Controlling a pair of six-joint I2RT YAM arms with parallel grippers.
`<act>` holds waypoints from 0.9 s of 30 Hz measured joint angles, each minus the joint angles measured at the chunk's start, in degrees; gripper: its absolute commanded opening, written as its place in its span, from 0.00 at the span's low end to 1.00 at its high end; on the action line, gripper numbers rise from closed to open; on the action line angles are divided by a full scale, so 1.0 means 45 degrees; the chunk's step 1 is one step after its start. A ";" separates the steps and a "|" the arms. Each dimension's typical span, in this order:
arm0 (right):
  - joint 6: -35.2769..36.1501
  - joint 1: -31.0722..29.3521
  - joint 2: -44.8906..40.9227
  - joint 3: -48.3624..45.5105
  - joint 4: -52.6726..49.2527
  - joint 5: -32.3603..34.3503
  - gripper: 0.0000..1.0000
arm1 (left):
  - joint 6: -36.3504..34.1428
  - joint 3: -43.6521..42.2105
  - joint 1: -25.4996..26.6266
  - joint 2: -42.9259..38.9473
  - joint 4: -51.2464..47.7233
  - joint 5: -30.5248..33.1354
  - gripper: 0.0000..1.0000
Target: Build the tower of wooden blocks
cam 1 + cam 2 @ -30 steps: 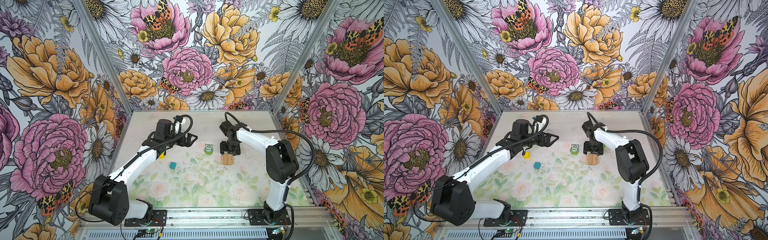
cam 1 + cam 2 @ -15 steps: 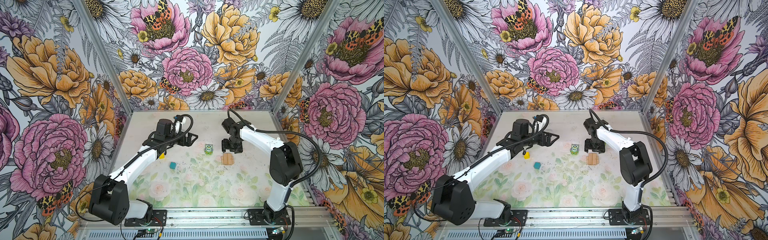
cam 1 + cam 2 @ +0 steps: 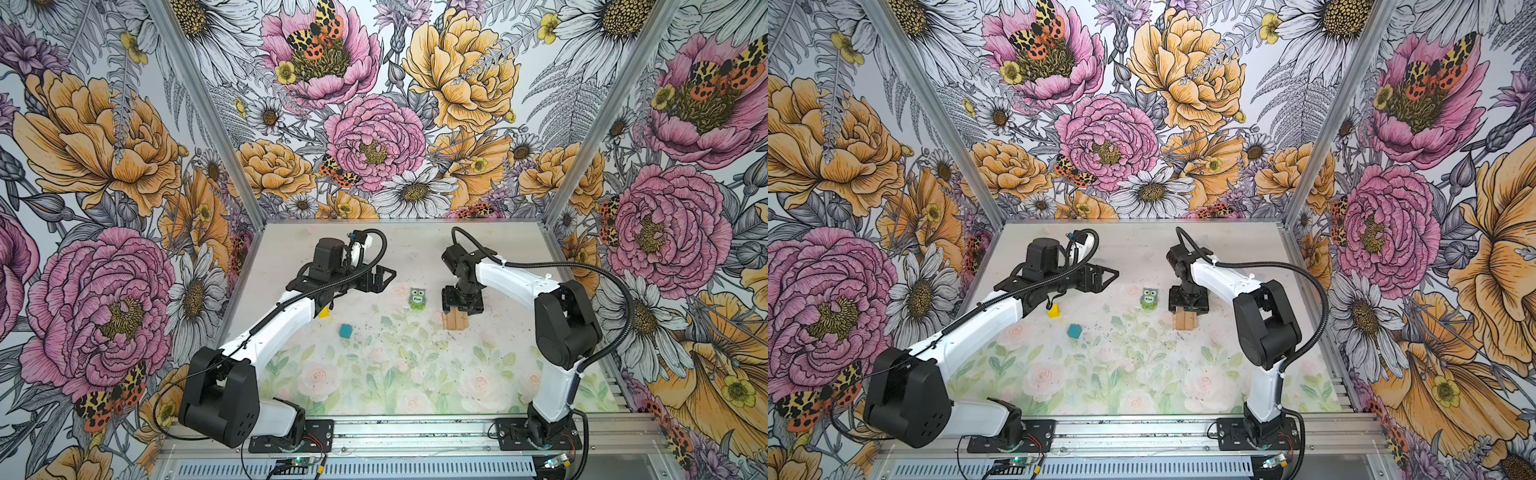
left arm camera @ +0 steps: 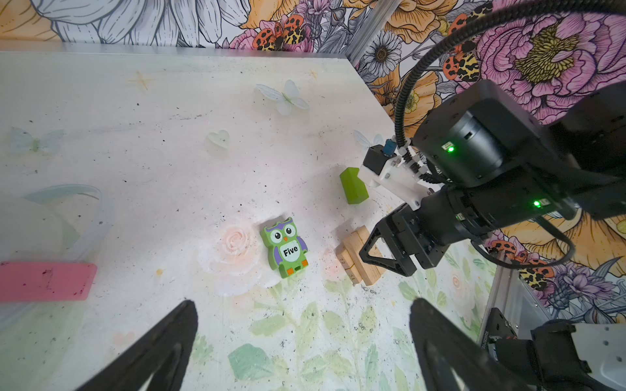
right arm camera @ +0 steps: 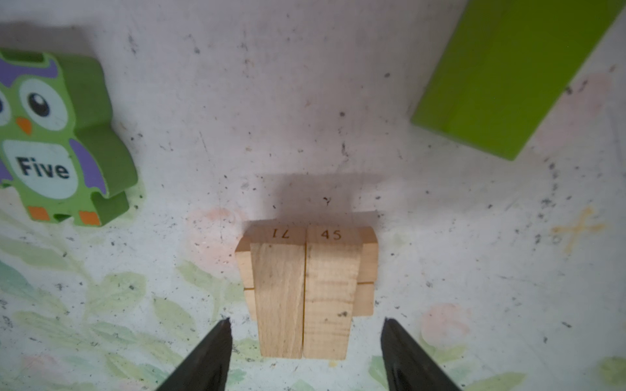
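Right gripper [image 5: 306,321]: jaws apart, a fingertip either side of the tower's end, gripping nothing.
Right arm: wrist pointing straight down.
Tower [image 3: 455,321]: two tan bars crosswise on two, mid-table, near the owl block [image 3: 417,298].
Left gripper [image 4: 303,304]: spread wide, empty.
Left arm: stretched forward.

You have the tan bars [image 5: 305,291] in plain wood grain, two ends inked 71 and 45. Owl block [image 4: 285,247]: green, purple wings, white belly lettered "Five" in black, orange beak and feet. Note lime-green bar [image 4: 353,185], smudged pink bar [image 4: 45,281], teal cube [image 3: 345,331], yellow block [image 3: 323,312]. Table [image 3: 374,365]: pale, pastel roses, green leaves. Walls [image 3: 374,137]: pink, orange, white flowers.
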State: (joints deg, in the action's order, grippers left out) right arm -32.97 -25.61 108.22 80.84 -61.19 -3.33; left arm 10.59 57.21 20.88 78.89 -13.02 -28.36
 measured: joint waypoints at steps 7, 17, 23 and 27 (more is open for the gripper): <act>0.0010 0.0000 0.0316 -0.0005 0.0092 0.0005 0.66 | 0.0000 0.0000 0.0068 0.0000 0.0000 0.0005 0.99; 0.0180 -0.0024 0.0534 -0.0010 0.0185 -0.0039 0.50 | 0.0000 0.0024 0.0228 0.0165 -0.0019 0.0015 0.99; 0.0204 -0.0019 0.0534 0.0000 0.0175 -0.0083 0.48 | 0.0000 0.0049 0.0228 0.0175 -0.0049 0.0053 0.99; 0.0209 -0.0019 0.0534 0.0000 0.0175 -0.0083 0.47 | 0.0000 0.0102 0.0228 0.0209 -0.0092 0.0063 0.99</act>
State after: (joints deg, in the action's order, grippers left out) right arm -32.03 -25.69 110.63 80.84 -60.40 -3.70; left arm 10.59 57.67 21.91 79.83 -13.43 -28.08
